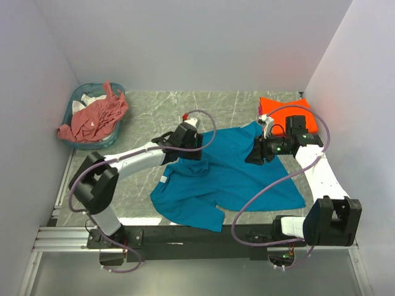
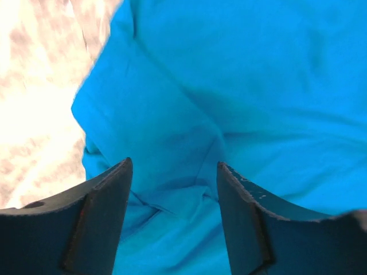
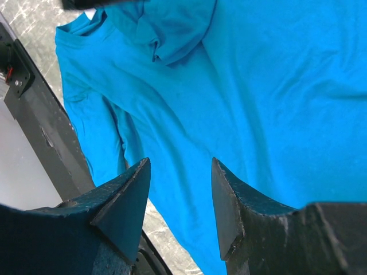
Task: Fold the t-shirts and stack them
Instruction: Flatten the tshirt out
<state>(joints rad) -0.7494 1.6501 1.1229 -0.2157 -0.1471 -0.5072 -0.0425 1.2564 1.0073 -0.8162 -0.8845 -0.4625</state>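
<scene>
Teal shirt (image 1: 234, 172) lies rumpled on the worktop (image 1: 154, 105). Left pincer (image 2: 173, 166) and right pincer (image 3: 180, 163) hover over it, jaws spread, gripping nothing. Orange shirt (image 1: 281, 105) sits beyond.

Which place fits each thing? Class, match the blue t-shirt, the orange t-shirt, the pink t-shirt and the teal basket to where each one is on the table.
Things:
1. blue t-shirt
2. orange t-shirt
3. pink t-shirt
4. basket

Places:
A. far left corner of the table
B. far right side of the table
C. middle of the table, lying partly rumpled
D. draped in and over the basket

Pairs: 1-C, 2-B, 3-D, 4-A
</scene>
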